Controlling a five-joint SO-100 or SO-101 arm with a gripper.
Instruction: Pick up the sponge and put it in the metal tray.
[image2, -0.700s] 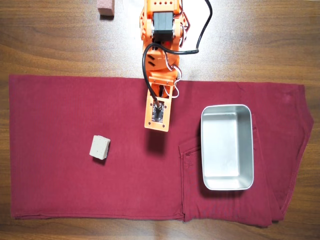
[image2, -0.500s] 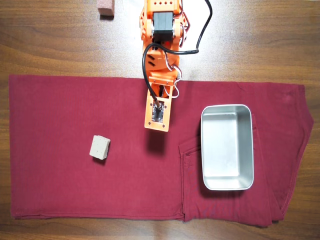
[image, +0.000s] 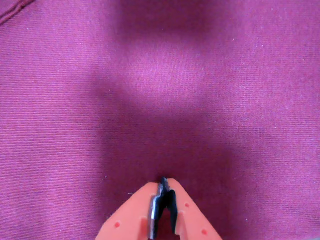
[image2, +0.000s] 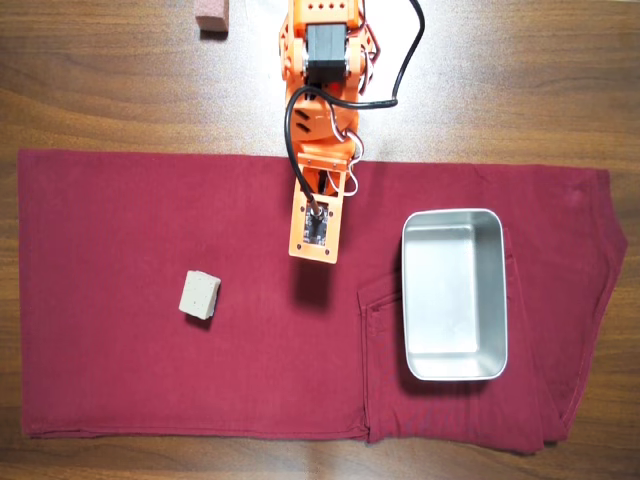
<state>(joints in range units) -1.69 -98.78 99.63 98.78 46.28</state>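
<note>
**Ana:** What is the biggest thing you see?

**Ben:** The wooden table (image2: 120, 90). A big dark red cloth (image2: 130, 390) covers most of it in the overhead view. The table is cut off at every edge, so I cannot see where it ends.

**Ana:** And after that?

**Ben:** The orange arm (image2: 322, 90). It comes in from the far edge, in the middle, and its top part is cut off. It reaches over the far part of the cloth. Black wires loop around it.

**Ana:** Where is the metal tray (image2: 497, 300)?

**Ben:** On the right part of the cloth. It is shiny. The cloth has folds and a seam beside it.

**Ana:** And the sponge (image2: 200, 294)?

**Ben:** It lies on the left part of the cloth, well apart from the tray and from the arm. It sits a bit turned. Nothing touches it.

**Ana:** What is that at the far edge, left of the arm?

**Ben:** A pinkish-brown block (image2: 211, 17) on the bare wood. Its far part is cut off.

**Ana:** Is the pincer holding anything?

**Ben:** No. In the wrist view the gripper (image: 163, 181) pokes in from the near edge, with its two orange tips pressed together and nothing between them. Only the tips show. From above, the arm hides them. The wrist view shows only red cloth and a soft dark shadow, no sponge and no tray.
</note>
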